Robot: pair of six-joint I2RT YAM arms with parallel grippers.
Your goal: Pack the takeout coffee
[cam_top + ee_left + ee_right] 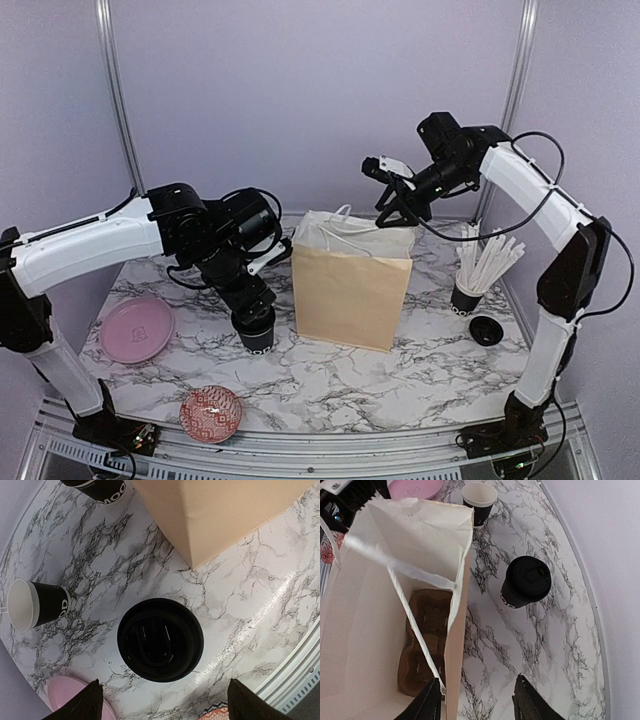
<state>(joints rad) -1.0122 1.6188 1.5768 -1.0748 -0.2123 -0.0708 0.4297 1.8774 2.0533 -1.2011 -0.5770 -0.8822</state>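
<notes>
Overhead coverage is taken first: the left claw (255,310) is seen hanging directly over a lidded cup (256,332) that stands on the marble table (420,385) just left of the paper bag (350,295). The right claw (398,212) is held above the bag's open mouth near its far right corner, and a cup of straws (470,292) and a loose lid (486,330) are set well apart on the right. From the left wrist, the lidded cup (160,640) is viewed from straight above. It is centred between the left claw's fingers (75,705), which are spread wider than the lid and touch nothing; an open cup (37,605) is seen farther back. From the right wrist, the right claw's fingers (427,702) are shown parted with nothing pinched, the bag's side wall passing just beside one of them. A cardboard tray (427,640) is seen at the bottom of the bag with no cup in it, and a second lidded cup (525,582) and the open cup (479,500) stand outside. No coffee is judged to be packed yet, and the pick-up of the first cup is taken as the step in hand. For the next move, the left claw would need to be lowered and closed around the cup's body. The cup would then need to be kept upright, lifted over the bag's rim and set into the tray.
</notes>
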